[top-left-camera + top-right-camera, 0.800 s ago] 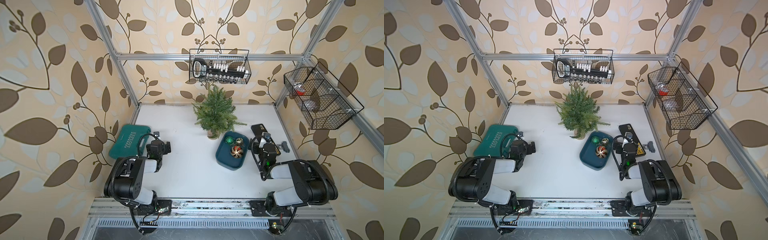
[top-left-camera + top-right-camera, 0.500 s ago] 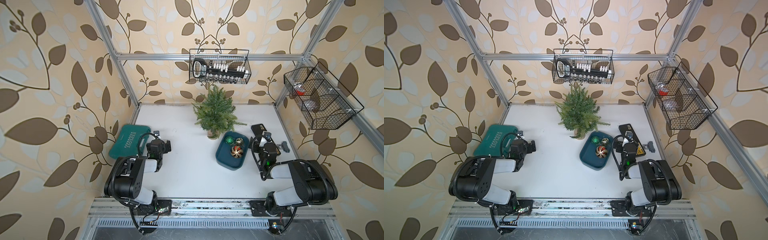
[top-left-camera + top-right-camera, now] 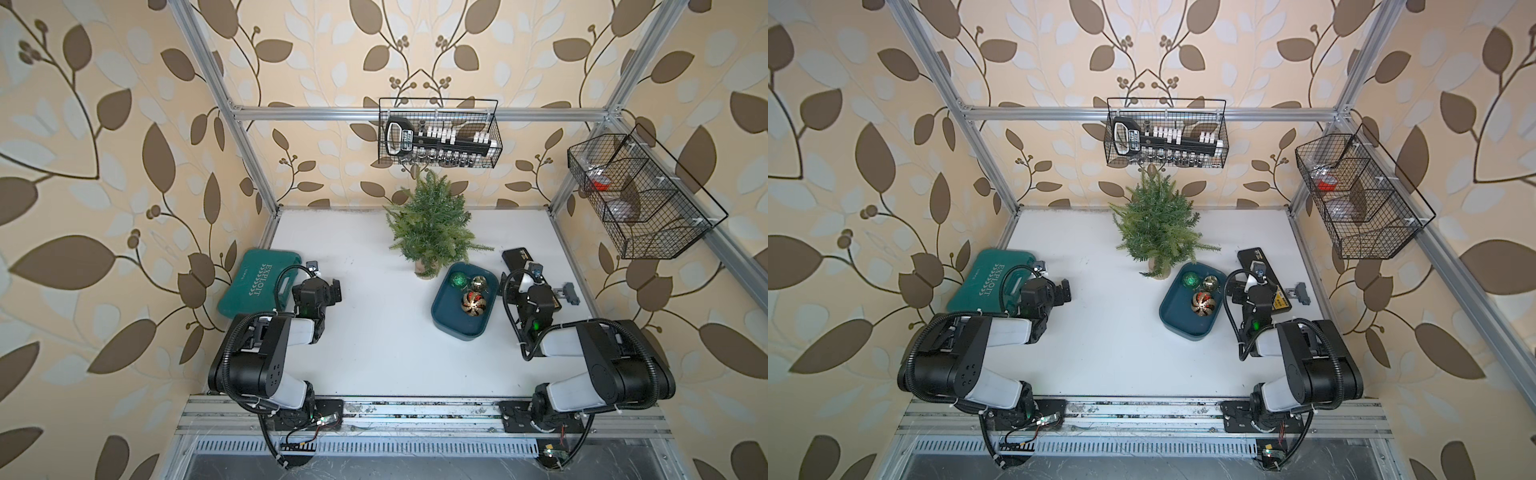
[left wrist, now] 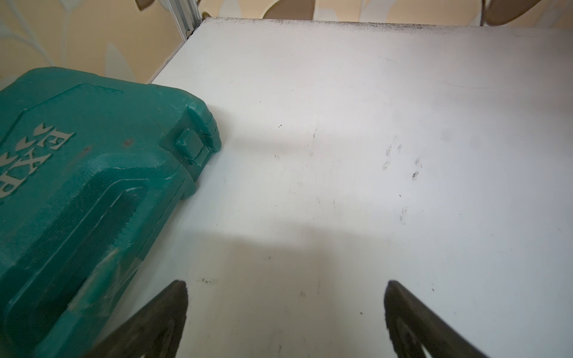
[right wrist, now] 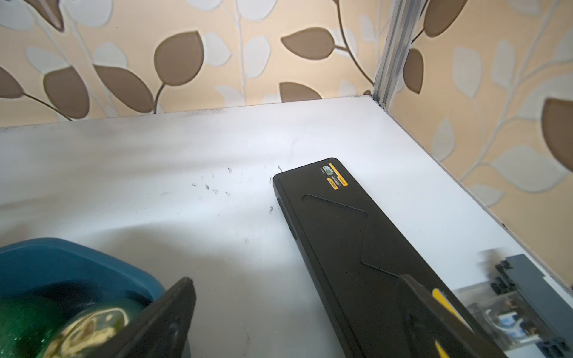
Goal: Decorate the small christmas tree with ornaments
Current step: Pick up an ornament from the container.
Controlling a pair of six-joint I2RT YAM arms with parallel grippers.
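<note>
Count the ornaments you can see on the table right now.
3, all in the blue tray beside the small christmas tree: green ball at the far end, gold ball beside it, red-and-gold ball nearer the robot. Branches could hide another.

Both the left arm (image 3: 257, 357), at seven o'clock, and right arm (image 3: 615, 361), at five, have black joints, white shells, ribbed black cables (image 3: 504, 301) and a green light (image 3: 536, 325) near the wrist.

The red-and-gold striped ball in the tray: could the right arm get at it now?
Probably yes: the open right pincer is beside the dark blue tray, and the red-and-gold striped ball lies uncovered inside.
</note>
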